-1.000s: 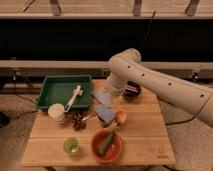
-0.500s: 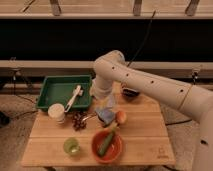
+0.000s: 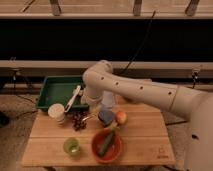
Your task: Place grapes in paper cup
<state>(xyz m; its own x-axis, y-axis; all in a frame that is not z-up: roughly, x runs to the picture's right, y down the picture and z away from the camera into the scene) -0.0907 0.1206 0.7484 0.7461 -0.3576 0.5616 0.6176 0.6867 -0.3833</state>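
Nearest the camera stand the translucent green cup (image 3: pixel 72 146) and the orange bowl (image 3: pixel 106 146) with something long and green lying in it. Both are wrong targets, and a low swing across the front of the wooden table (image 3: pixel 145 140) could knock the light cup over. Just behind them lie the grapes (image 3: pixel 79 121), on the boards and not yet lifted. My gripper (image 3: pixel 90 115) hangs just to their right, its fingers apart and, as far as I can judge, nothing between them. The bunch is loose and round, so an off-centre pinch would likely roll it away or catch only a berry or two, and too hard a squeeze could burst them. The orange-yellow fruit (image 3: pixel 120 117) and a blue object (image 3: pixel 105 116) sit close on my other side, where a wide approach may nudge them. The paper cup (image 3: pixel 57 112) stands upright just left of the grapes — near, but light. The bunch looks about as wide as its mouth, so a careless drop could tip it or leave the grapes perched on the rim. Farthest back, the green tray (image 3: pixel 55 92) with a white utensil (image 3: pixel 74 96) lies right behind the cup — overshooting would land the grapes there instead.
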